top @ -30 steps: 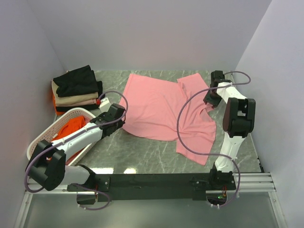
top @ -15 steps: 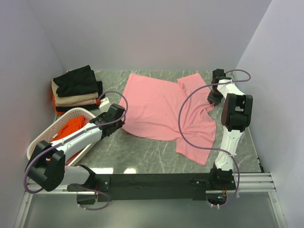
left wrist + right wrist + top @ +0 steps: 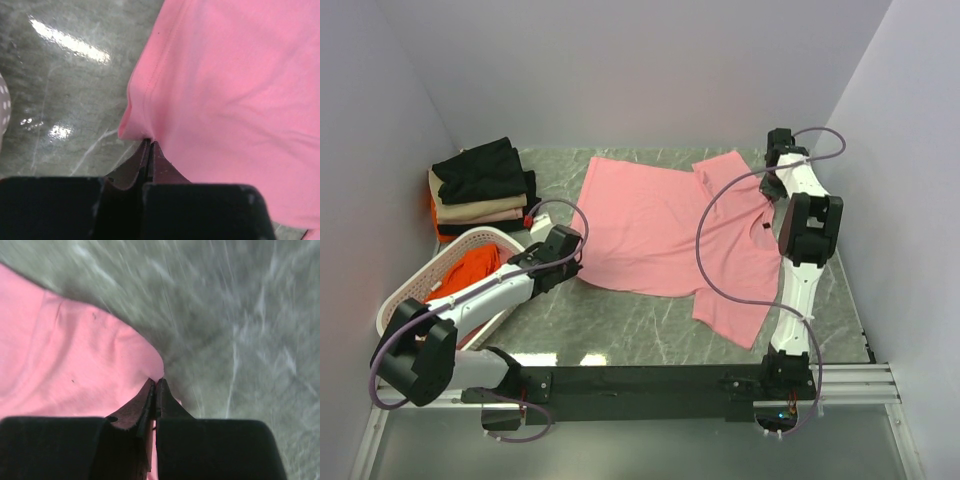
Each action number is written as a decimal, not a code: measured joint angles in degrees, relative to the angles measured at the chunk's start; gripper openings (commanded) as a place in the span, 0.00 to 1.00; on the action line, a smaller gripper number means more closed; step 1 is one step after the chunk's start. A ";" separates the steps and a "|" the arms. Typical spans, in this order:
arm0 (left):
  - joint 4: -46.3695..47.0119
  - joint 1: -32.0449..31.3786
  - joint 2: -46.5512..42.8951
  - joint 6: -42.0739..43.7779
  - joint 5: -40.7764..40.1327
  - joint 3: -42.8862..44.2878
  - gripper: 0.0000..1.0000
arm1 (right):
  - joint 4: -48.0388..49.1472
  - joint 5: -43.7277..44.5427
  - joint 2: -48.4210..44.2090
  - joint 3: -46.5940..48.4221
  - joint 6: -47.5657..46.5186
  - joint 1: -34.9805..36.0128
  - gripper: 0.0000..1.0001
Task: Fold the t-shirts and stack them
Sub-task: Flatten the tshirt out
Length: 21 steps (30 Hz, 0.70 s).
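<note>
- The grey marbled table (image 3: 620, 310) lies under both grippers and carries everything
- The pink t-shirt (image 3: 650, 225) is the biggest thing on it, spread mostly flat between the two grippers, with one sleeve rumpled on the right gripper's side and its lower right part running back towards the arm bases
- The step in hand looks like flattening this shirt before its first fold: it is caught at two opposite edges, so the next move calls for pulling both edges apart evenly, low over the table, without dragging the whole cloth to one side
- The white perforated basket (image 3: 410, 285) sits just to the left of the left gripper, nearer the arm bases; it holds an orange-red t-shirt (image 3: 475, 270), bunched and not yet folded
- The stack of folded t-shirts (image 3: 480, 185) lies beyond the left gripper and off to its left, black on top and beige under it; by my reading the pink one goes on this pile once folded
- The left gripper (image 3: 150, 145) is pinched shut on the pink shirt's hemmed left edge, right at a turned-up corner
- The right gripper (image 3: 156, 382) is closed tight at the shirt's far right edge, the cloth meeting its tips, bare table just beyond; the bite looks shallow, so a hard tug could slip it
</note>
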 measured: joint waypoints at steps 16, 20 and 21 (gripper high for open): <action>3.30 -4.81 2.89 -4.81 5.07 -0.76 0.00 | -0.87 3.10 8.92 16.72 -7.52 -0.04 0.00; 3.34 -5.27 3.08 -5.95 5.01 -0.76 0.01 | 0.15 2.25 8.85 17.99 -8.02 -0.04 0.30; 3.32 -5.27 3.06 -6.03 5.01 -0.76 0.01 | 0.83 1.46 8.66 17.84 -7.98 -0.07 0.41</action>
